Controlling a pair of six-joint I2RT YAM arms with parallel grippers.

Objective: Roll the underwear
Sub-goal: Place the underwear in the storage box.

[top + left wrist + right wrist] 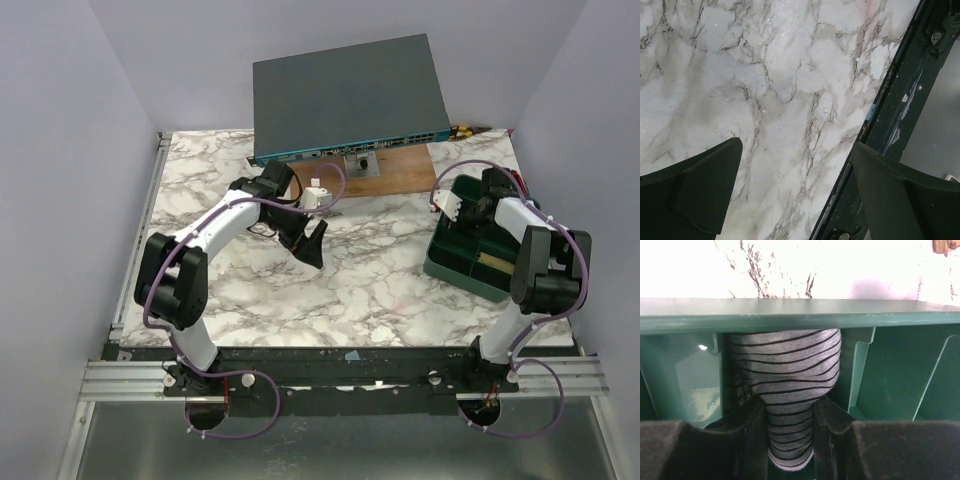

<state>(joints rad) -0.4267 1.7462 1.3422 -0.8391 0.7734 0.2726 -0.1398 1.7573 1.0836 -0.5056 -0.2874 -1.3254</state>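
The underwear (787,365) is a grey roll with thin black stripes. It stands in a narrow middle compartment of the green divided bin (790,315), and my right gripper (789,407) is shut on its lower part, a dark finger pressing each side. From above, the right gripper (462,212) reaches into the bin (470,262) at the table's right, and the roll is hidden there. My left gripper (313,243) hangs open over the bare marble mid-table. In its wrist view, nothing lies between its wide-apart fingers (705,190).
A dark grey network switch (350,95) sits at the back on a wooden board (395,172). The table's dark front rail (890,115) runs close beside the left gripper's right finger. The bin's neighbouring compartments (900,375) show green walls.
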